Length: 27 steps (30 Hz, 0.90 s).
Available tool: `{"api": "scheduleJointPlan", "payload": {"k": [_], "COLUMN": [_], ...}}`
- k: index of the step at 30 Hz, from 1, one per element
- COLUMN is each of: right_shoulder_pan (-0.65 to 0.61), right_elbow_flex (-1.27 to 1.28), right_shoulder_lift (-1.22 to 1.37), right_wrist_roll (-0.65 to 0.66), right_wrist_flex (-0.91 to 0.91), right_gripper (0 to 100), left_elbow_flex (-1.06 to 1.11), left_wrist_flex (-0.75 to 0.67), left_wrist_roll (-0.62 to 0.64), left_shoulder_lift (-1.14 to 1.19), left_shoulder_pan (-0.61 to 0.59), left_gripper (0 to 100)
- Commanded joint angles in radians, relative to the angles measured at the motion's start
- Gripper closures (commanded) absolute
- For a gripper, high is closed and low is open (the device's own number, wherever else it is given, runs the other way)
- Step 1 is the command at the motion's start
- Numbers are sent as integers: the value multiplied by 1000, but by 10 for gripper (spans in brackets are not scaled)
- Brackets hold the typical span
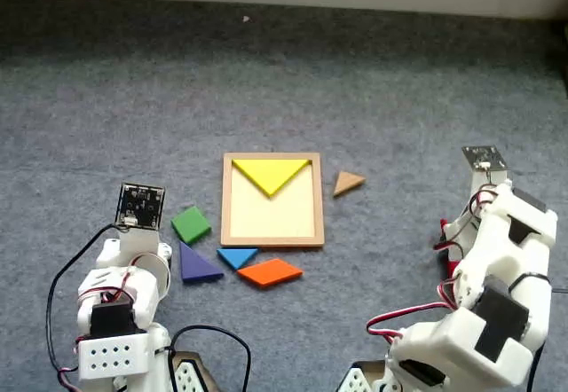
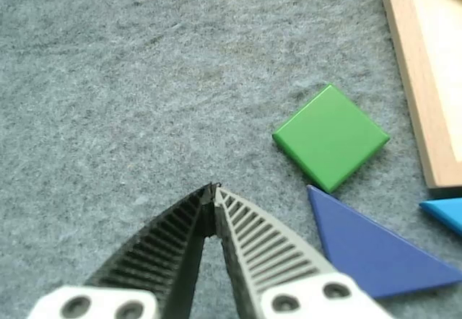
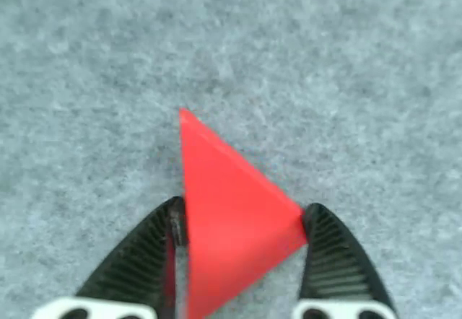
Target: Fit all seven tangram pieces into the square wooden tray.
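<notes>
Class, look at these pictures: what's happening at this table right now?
A tangram puzzle is under way. The right gripper is closing on the red triangle. The left gripper, shut, hangs near the green square. So far only the yellow triangle lies in the tray.

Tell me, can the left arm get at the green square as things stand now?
Probably yes. The left hand is shut and holds nothing, and only bare carpet lies between it and the green square; it must open first.

White arms (image 1: 497,294) — black cables (image 1: 209,327)
</notes>
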Motion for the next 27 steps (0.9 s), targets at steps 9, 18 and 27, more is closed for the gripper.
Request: {"api": "scheduleJointPlan", "payload": {"k": [9, 18, 27], "right_shoulder_pan": [-99, -91, -82], "right_elbow_flex": [110, 111, 114], "right_shoulder_lift": [-232, -306, -308], "right_wrist_roll": [-38, -58, -114], "right_wrist_flex": [12, 84, 280], "right_gripper": [908, 907, 701], "left_elbow_flex": [-7, -7, -7], "left_wrist_flex": [-9, -9, -9], "left_wrist_roll": [8, 8, 8], "left_shoulder_lift": [-8, -8, -8], "left_shoulder_pan": [-15, -15, -15], "left_gripper": [965, 965, 965]}}
